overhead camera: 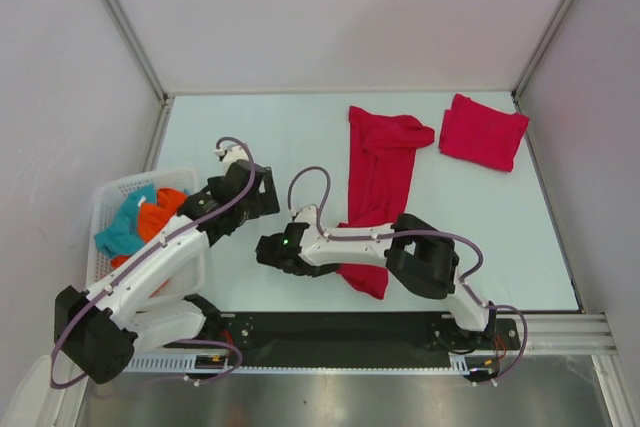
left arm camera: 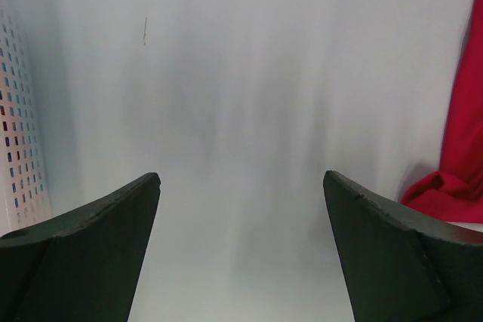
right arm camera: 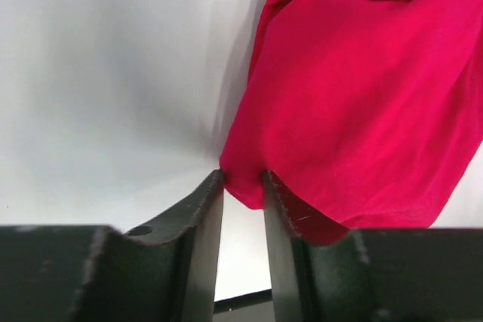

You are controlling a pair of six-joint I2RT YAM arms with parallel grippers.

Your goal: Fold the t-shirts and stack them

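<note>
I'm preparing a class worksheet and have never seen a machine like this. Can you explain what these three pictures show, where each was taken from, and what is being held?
Two robot arms are bolted at the near edge of a pale table. One picture looks down from above; the other two come from cameras on each wrist. A long, half-folded red t-shirt lies mid-table, a folded red t-shirt at the far right. A white basket on the left holds teal and orange cloth. The right gripper pinches the long shirt's near corner. The left gripper is open, holding nothing.
</note>
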